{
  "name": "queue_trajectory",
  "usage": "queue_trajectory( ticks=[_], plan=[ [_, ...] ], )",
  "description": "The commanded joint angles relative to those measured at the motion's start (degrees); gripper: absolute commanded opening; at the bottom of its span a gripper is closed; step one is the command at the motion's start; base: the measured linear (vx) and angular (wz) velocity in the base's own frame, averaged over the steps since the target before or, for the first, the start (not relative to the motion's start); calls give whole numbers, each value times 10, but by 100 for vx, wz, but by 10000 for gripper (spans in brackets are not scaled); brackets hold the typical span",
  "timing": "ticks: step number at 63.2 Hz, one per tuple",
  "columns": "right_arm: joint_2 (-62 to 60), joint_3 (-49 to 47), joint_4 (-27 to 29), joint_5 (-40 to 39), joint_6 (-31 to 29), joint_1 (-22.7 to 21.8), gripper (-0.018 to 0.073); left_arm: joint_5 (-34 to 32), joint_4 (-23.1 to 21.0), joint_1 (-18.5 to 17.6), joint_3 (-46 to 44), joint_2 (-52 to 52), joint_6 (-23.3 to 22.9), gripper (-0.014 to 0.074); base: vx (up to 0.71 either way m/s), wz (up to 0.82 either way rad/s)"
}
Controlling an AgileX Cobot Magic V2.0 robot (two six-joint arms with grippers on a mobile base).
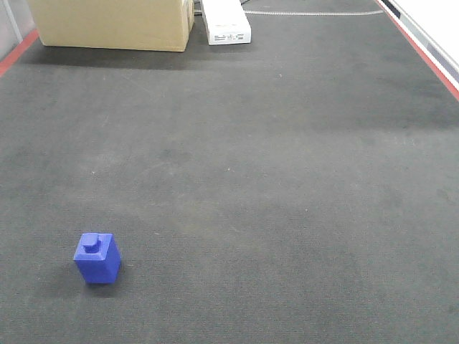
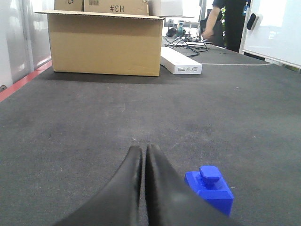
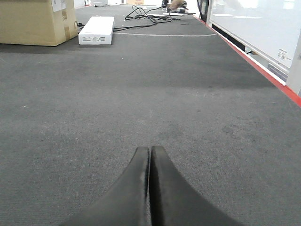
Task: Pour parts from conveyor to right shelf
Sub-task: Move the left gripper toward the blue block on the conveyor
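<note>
left fingers [image 2: 123, 188]: pressed together, nothing between them, low over the belt.
right fingers [image 3: 131, 188]: closed tight, holding nothing.
blue block [image 2: 210, 188]: upright with its stud on top, on the conveyor belt [image 1: 272, 179], just right of the left fingers; near left in the front view.
conveyor belt: dark grey, scuffed, with red stripes [image 1: 16, 51] along the edges.
cardboard box [image 1: 115, 25]: far left on the belt.
white carton [image 1: 227, 25]: flat, just right of the box.
</note>
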Motion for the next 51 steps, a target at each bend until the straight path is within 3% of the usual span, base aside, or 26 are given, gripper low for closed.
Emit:
queue_trajectory(
  ticks=[1, 19, 30, 40, 51],
  plan=[
    [-6, 8, -3, -42, -4, 1, -9, -45, -2, -3, 18, -8, -5, -6, 0, 0],
    [-6, 8, -3, -44, -4, 1, -9, -45, -2, -3, 18, -8, -5, -6, 0, 0],
    [-6, 8, -3, -44, -4, 1, -9, -85, 2, -3, 4, -8, 0, -6, 0, 0],
    [-6, 8, -3, -44, -4, 1, -9, -78, 3, -3, -66, 8, 0, -6, 0, 0],
    [-6, 8, -3, -44, -4, 1, -9, -12, 3, -3, -171, 88, 24, -6, 0, 0]
  ],
)
